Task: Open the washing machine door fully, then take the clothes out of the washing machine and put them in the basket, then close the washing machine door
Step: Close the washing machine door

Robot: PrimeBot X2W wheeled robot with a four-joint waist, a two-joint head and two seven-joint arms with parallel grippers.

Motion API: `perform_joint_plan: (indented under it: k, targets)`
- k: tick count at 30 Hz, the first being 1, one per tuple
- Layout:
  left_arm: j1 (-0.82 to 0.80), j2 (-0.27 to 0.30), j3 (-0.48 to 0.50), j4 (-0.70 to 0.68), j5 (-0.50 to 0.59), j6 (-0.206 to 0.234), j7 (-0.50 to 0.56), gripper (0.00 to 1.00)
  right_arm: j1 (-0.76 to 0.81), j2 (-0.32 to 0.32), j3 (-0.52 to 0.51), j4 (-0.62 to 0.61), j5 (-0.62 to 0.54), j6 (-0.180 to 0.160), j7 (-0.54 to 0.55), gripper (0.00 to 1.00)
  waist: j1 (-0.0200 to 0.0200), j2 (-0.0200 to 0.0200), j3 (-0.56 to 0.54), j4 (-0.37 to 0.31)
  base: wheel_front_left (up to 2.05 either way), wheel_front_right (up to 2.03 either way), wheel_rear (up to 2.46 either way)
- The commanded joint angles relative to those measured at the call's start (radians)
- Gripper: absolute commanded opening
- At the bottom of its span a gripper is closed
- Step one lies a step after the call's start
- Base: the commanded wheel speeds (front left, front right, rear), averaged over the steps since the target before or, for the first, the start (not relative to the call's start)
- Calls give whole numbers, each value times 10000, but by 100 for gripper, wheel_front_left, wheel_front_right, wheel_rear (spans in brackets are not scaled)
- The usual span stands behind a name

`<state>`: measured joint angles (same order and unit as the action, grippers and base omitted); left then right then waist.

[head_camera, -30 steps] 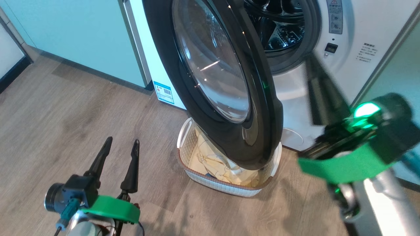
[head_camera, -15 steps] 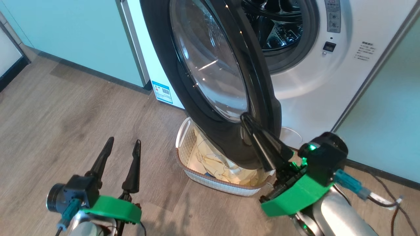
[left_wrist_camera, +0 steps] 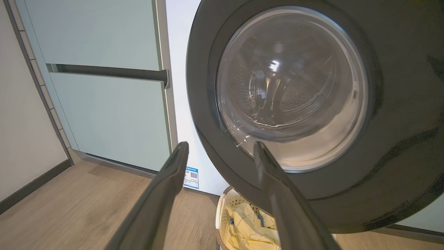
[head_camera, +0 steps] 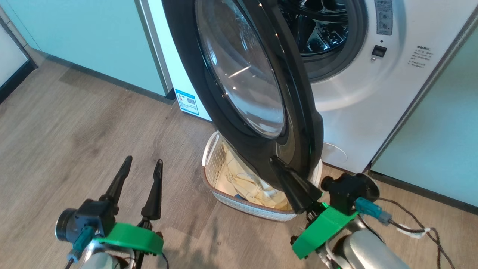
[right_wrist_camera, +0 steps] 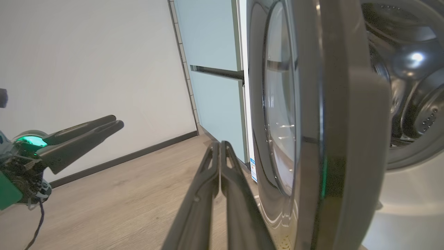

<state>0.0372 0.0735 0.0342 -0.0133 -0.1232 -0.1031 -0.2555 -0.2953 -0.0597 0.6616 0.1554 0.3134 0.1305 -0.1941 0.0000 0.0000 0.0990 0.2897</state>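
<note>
Dark and pressed flat together, the two fingers of the right gripper (head_camera: 275, 161) hold nothing. Their tips stand low against the black rim of the washing machine door (head_camera: 242, 82), on the side turned away from the drum (head_camera: 321, 33); whether they touch it I cannot tell. In the right wrist view the same closed pair (right_wrist_camera: 220, 144) rises just beside the door (right_wrist_camera: 312, 114), which that camera sees nearly edge-on.

The left gripper (head_camera: 143, 160) hangs well apart over the wooden floor (head_camera: 74, 123), fingers spread wide and empty (the right wrist view catches it off to the side (right_wrist_camera: 104, 123)). Its own camera looks between the spread fingertips (left_wrist_camera: 222, 146) at the glass window of the door (left_wrist_camera: 291, 86).

The door stands swung out from the washing machine (head_camera: 354, 101), leaving the drum mouth uncovered. Under its lower edge the basket (head_camera: 246, 206) sits on the floor just before the machine, with the clothes (head_camera: 242, 183) lying inside it, pale yellow with a bit of blue. Pale green cabinet panels (head_camera: 93, 37) flank the machine.
</note>
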Motion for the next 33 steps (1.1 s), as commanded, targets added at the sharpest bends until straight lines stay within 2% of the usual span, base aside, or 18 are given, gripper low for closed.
perform_joint_plan:
  k: [1, 15, 33]
  targets:
    - [-479, -2, 390, -257, 66, -33, -63, 100, -488, 95, 187, -143, 120, 2, -145, 0, 0, 0, 11, 22, 0, 0, 0]
    - [-643, -105, 368, -239, 110, -67, -63, 100, -1133, 95, 68, 1206, 395, 2, -542, 0, 0, 0, 206, 76, 0, 0, 0]
    - [-736, -164, 434, -311, 169, -108, -63, 100, -1304, 95, -536, 1615, 130, 2, -644, 0, 0, 0, 368, -106, 0, 0, 0]
